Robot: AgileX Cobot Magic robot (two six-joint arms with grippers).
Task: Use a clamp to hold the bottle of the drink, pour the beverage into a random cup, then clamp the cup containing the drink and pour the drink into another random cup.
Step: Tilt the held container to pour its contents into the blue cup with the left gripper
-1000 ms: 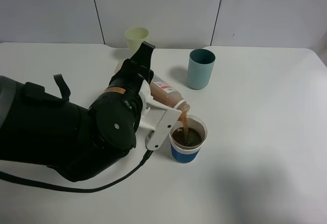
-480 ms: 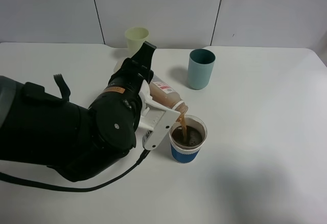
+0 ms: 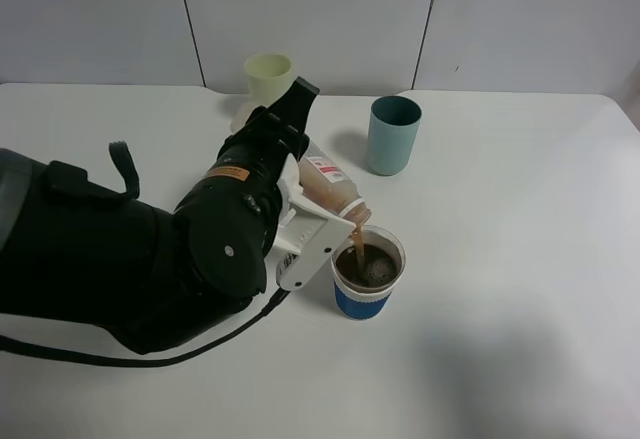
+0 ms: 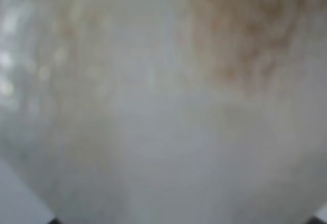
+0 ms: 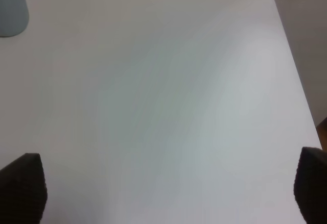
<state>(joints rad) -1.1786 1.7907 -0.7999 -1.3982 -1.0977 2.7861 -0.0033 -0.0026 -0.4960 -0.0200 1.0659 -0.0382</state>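
Observation:
My left gripper (image 3: pixel 308 214) is shut on the drink bottle (image 3: pixel 330 187), a clear bottle of brown drink with a red and white label. The bottle is tipped mouth-down over a blue and white paper cup (image 3: pixel 367 272), and a brown stream runs into it. The cup is nearly full of brown drink. The left wrist view is filled by the blurred bottle (image 4: pixel 163 96). A teal cup (image 3: pixel 393 135) stands behind, and a pale yellow cup (image 3: pixel 268 78) stands at the back. My right gripper (image 5: pixel 168 185) is open over bare table; it is out of the exterior view.
The white table (image 3: pixel 520 259) stretches to the right and front of the cups. My bulky left arm (image 3: pixel 140 259) covers the left half of the table. The teal cup's base (image 5: pixel 10 9) shows in a corner of the right wrist view.
The bottle has tilted steeper and shifted slightly back, and the level of brown drink in the blue and white cup has risen. The right arm has not visibly moved.

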